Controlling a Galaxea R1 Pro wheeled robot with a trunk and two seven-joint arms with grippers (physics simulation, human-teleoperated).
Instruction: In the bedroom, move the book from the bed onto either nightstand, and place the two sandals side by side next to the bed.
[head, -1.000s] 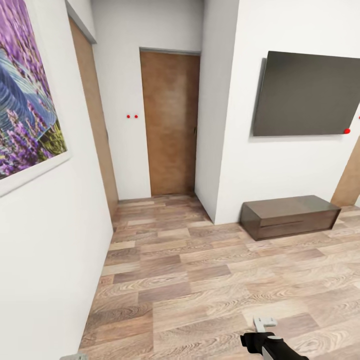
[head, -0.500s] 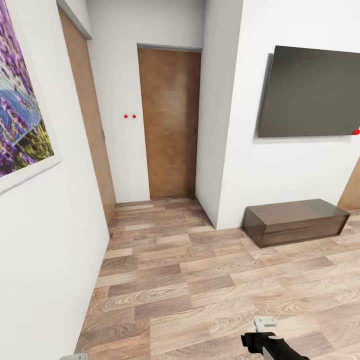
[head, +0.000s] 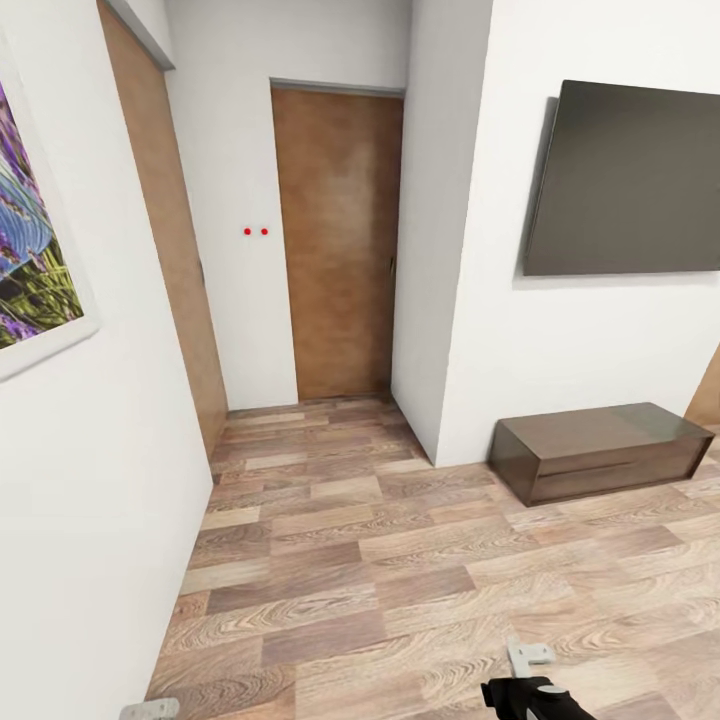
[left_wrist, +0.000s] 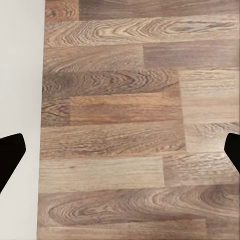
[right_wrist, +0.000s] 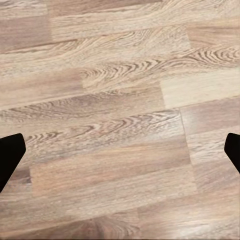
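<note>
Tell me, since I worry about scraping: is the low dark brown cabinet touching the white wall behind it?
Touching, by the head view: the low dark brown cabinet sits with its back edge flush against the white wall, no floor showing between them.

White walls, wood-plank floor (head: 400, 560), closed wooden door (head: 340, 240), wall television (head: 630, 180), low cabinet (head: 600, 450)

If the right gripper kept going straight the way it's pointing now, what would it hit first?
Most likely the wood floor. In the right wrist view, the open right gripper points at bare planks, with nothing between its fingertips. How far off the floor lies is unclear.
</note>
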